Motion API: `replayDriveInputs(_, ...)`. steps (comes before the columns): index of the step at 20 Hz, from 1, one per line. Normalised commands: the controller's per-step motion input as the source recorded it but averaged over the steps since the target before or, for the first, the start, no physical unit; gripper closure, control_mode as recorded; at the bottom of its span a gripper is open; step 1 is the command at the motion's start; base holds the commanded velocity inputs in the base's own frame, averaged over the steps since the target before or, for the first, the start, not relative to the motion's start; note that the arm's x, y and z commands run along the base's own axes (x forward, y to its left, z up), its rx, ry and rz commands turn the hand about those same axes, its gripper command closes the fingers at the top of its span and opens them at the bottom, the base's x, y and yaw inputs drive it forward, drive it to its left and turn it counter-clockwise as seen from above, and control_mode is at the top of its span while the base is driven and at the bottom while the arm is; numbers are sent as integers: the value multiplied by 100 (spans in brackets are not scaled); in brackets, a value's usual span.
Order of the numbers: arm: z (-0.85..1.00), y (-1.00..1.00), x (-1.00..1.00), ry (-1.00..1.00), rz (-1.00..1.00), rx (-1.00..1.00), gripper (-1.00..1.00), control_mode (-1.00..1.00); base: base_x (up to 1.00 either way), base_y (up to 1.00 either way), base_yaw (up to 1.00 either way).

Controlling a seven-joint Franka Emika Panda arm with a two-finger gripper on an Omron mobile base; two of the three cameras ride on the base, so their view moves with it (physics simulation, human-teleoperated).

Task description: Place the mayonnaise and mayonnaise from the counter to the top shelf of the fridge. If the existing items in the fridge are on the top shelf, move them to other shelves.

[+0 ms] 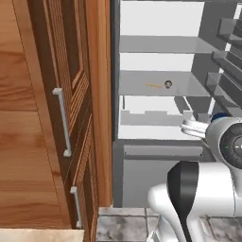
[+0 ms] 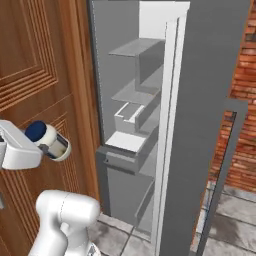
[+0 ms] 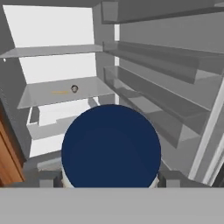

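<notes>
Step in hand: we are carrying 1 mayonnaise jar (image 2: 50, 140) toward the open fridge (image 1: 160, 118) — transport, with the placing not yet begun.

Jaws: the gripper (image 2: 45, 142) is clamped on the jar, its fingers spread wide around the creamy body. In the hand view the dark blue lid (image 3: 110, 146) sits between the 2 finger tips and points at the fridge interior.

Jar position: in the right base view it is held in the air, tipped on its side, in front of the wooden cabinet door (image 2: 35, 75) and to the left of the fridge opening. It is outside the fridge.

Top shelf: we take the upper grey panel (image 1: 160, 45) for it; we see nothing on it.

Existing items: the tiny round tan object (image 1: 168, 84) and the orange sliver (image 1: 153, 85) lie close together on the shelf below (image 1: 142, 87), so we judge they need no moving.

Second jar: we cannot place it from these pictures.

Next move: we would raise the hand to the level of the upper panel, bring the jar upright, and reach in over the shelf's front edge before releasing — the lower shelf and the door racks (image 3: 175, 78) on the right are the things to keep clear of.
</notes>
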Motion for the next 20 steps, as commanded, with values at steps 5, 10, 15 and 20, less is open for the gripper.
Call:
replayDriveInputs(5, 0, 0, 0, 0, 0, 0, 100, 100, 65, 1, -27)
replayDriveInputs(10, 0, 0, 0, 0, 0, 0, 100, 100, 66, 0, -22)
replayDriveInputs(15, 0, 0, 0, 0, 0, 0, 100, 100, 65, 0, -15)
replayDriveInputs(20, 0, 0, 0, 0, 0, 0, 100, 100, 76, 0, -7)
